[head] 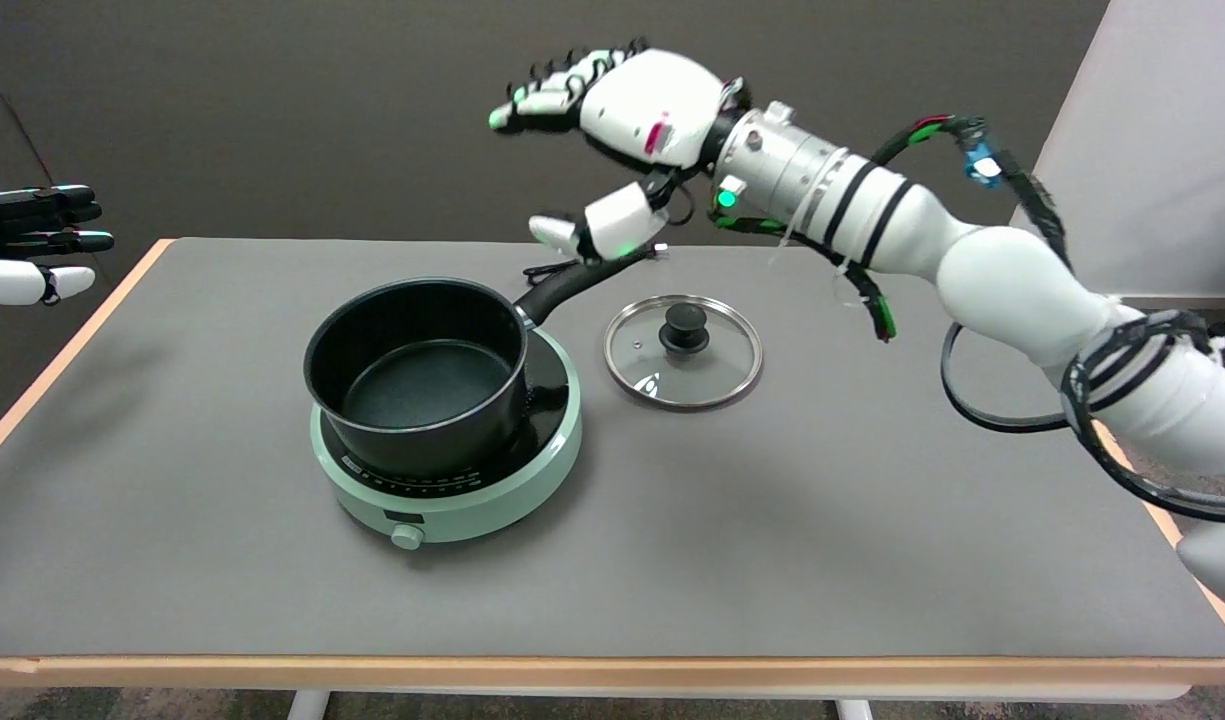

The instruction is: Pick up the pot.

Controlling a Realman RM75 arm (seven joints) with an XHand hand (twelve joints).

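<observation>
While the black pot [417,375] sits on the mint-green hot plate [452,480], the right hand [612,130] hovers above its handle [582,280] with fingers spread, holding nothing. Its thumb is just over the handle, maybe touching, can't tell. Glass lid [683,350] lies just beside on the table [772,520].

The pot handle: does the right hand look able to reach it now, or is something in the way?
Probably yes. The right hand hangs open above the far end of the pot's handle, with nothing between them. The glass lid lies on the table, beside the handle.
</observation>
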